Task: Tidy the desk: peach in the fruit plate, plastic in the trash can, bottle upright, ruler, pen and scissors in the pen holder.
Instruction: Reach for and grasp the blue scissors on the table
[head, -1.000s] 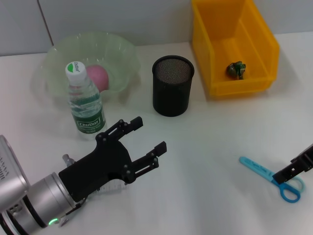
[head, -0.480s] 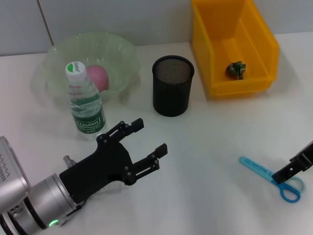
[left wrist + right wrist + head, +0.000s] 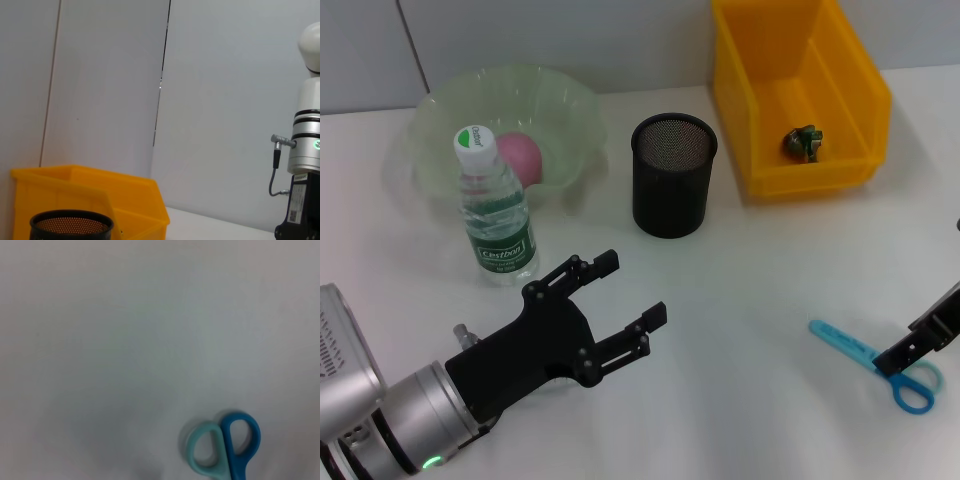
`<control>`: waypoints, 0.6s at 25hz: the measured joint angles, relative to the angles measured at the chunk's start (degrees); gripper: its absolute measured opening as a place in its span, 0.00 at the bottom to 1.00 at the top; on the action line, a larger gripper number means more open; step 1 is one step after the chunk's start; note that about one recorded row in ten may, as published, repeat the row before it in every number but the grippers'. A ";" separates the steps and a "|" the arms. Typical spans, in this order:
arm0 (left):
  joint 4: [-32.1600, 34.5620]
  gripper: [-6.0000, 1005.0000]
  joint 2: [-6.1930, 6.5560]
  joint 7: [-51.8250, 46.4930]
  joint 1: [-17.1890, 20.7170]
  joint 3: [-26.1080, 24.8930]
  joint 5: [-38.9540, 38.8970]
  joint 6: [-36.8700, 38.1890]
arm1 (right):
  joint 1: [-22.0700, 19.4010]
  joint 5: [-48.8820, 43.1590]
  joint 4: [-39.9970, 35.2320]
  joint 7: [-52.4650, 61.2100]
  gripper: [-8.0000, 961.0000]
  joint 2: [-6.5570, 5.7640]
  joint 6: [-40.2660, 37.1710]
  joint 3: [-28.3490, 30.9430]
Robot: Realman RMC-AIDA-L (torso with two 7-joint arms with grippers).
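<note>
The clear bottle (image 3: pixel 496 215) with a green label stands upright in front of the pale green fruit plate (image 3: pixel 575 105). A pink peach (image 3: pixel 521 157) lies in that plate. My left gripper (image 3: pixel 631 290) hovers open and empty over the table, nearer than the bottle and the black mesh pen holder (image 3: pixel 673 188) (image 3: pixel 70 226). Green crumpled plastic (image 3: pixel 805 142) lies in the yellow bin (image 3: pixel 865 80) (image 3: pixel 125 192). Blue scissors (image 3: pixel 873 361) (image 3: pixel 226 447) lie flat at the near right. My right gripper (image 3: pixel 912 349) is over their handles. Ruler and pen are out of view.
The yellow bin stands at the back right, right of the pen holder. A grey wall runs behind the table. In the left wrist view, the right arm (image 3: pixel 306 150) rises at the far side.
My left gripper has drifted slightly nearer and to the right, still open, and now covers a white patch seen beneath it earlier. The right gripper has barely moved.
</note>
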 joint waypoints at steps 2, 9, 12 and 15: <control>0.00 0.79 0.00 0.00 0.01 0.02 -0.01 0.00 | 0.61 -0.50 0.48 0.21 0.83 0.10 0.16 -0.06; 0.00 0.79 0.00 0.00 -0.01 0.03 -0.04 0.00 | 2.48 -1.92 2.75 0.63 0.83 0.17 1.37 -0.15; 0.00 0.79 0.00 0.00 -0.04 0.02 -0.07 0.00 | 3.41 -2.36 3.92 0.69 0.83 0.18 1.57 -0.15; 0.00 0.79 0.00 0.00 -0.05 0.03 -0.07 -0.04 | 3.94 -2.36 4.54 0.68 0.83 0.18 1.75 -0.16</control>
